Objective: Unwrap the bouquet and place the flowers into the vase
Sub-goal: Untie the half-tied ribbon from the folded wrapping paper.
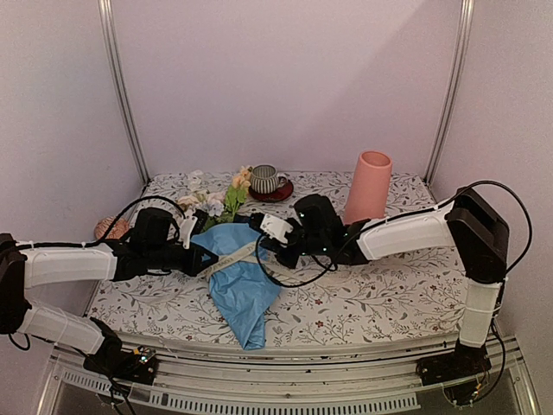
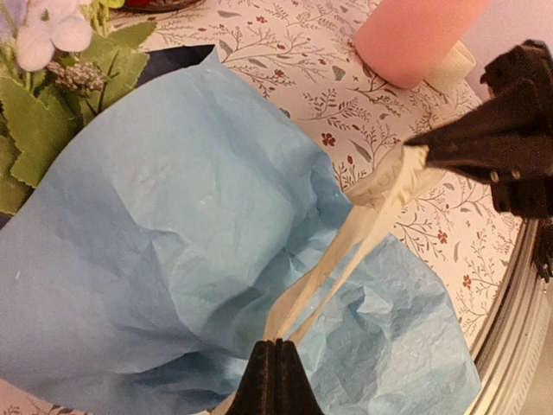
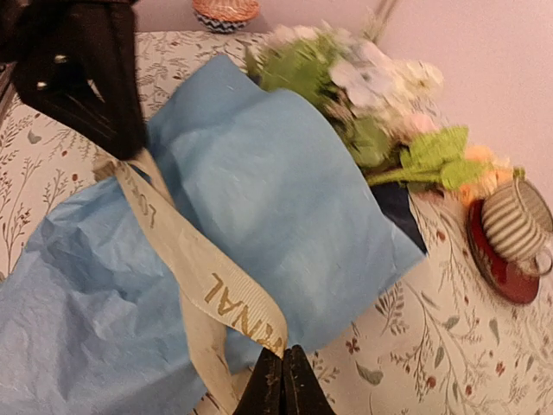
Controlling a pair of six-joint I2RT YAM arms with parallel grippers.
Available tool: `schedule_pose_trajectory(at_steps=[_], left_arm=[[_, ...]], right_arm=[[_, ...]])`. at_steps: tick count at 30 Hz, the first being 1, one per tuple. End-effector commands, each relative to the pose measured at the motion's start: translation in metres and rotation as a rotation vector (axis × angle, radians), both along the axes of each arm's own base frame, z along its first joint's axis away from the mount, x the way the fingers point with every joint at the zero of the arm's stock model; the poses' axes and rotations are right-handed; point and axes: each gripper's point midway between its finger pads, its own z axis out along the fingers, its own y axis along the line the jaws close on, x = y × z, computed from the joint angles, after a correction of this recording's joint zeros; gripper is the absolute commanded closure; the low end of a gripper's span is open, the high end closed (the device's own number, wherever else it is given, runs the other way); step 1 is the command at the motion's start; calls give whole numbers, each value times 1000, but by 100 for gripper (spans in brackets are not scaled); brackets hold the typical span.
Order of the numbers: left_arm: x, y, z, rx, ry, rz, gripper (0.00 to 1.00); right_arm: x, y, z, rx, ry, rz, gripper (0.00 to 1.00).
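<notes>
The bouquet (image 1: pixel 238 281) lies on the table in crinkled blue paper (image 2: pixel 173 216), its flowers (image 1: pixel 212 201) pointing toward the back. A cream ribbon (image 2: pixel 346 251) with gold lettering (image 3: pixel 207 281) stretches taut across the paper between both grippers. On the left side of the wrap, my left gripper (image 2: pixel 275 346) is shut on one end of the ribbon. The other end is pinched in my shut right gripper (image 3: pixel 282 353), which sits at the wrap's right side (image 1: pixel 262 249). Upright behind the right arm stands the salmon-pink vase (image 1: pixel 369 186).
A striped cup (image 1: pixel 263 179) on a red saucer (image 1: pixel 278 195) stands at the back, beside the flower heads. A small orange woven object (image 1: pixel 109 227) sits at the table's left edge. Cables loop over both arms. The patterned cloth ends at the front rail (image 1: pixel 285 354).
</notes>
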Motion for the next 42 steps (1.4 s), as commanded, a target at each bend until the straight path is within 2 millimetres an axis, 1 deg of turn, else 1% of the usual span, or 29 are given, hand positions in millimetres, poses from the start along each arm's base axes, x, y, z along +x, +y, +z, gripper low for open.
schedule_pose_trajectory(at_steps=[1, 3, 4, 6, 7, 9, 10, 13, 15, 17, 20, 23, 24, 28, 32, 35, 42], left_arm=[[1, 5, -4, 23, 4, 11, 100], [1, 6, -5, 27, 5, 12, 100], [1, 6, -6, 27, 6, 12, 100], [1, 6, -5, 27, 4, 13, 100], [1, 6, -5, 27, 4, 13, 100], [1, 5, -5, 26, 5, 11, 100], [1, 5, -5, 25, 4, 13, 100], [1, 5, -5, 24, 3, 11, 100], [1, 5, -6, 26, 5, 12, 100], [1, 5, -5, 25, 4, 12, 100], [2, 5, -4, 23, 3, 12, 100], [2, 4, -4, 19, 1, 11, 100], [2, 4, -3, 17, 0, 10, 100], [3, 2, -2, 14, -1, 7, 100], [4, 1, 0, 10, -4, 5, 100], [5, 1, 0, 7, -3, 5, 100], [5, 0, -2, 8, 2, 1, 100]], right_arm=[[24, -39, -12, 126, 256, -158, 96], [34, -56, -26, 155, 366, -206, 95], [35, -62, -33, 167, 422, -212, 92], [33, -67, -36, 188, 494, -185, 80], [29, -68, -34, 193, 500, -174, 74], [24, -68, -26, 195, 470, -144, 67], [23, -68, -22, 195, 449, -139, 62], [16, -63, -6, 172, 351, -99, 55], [6, -54, 3, 144, 278, -51, 55], [-7, -40, 9, 100, 186, 14, 55], [-19, -20, 12, 32, 83, 92, 55], [-26, 0, 3, -48, -14, 124, 55], [-26, 9, 6, -63, -59, 127, 54], [-25, 30, -6, -168, -218, 125, 51], [-22, 42, -16, -233, -287, 143, 48], [-21, 46, -20, -263, -324, 146, 48], [-17, 54, -29, -317, -390, 150, 50]])
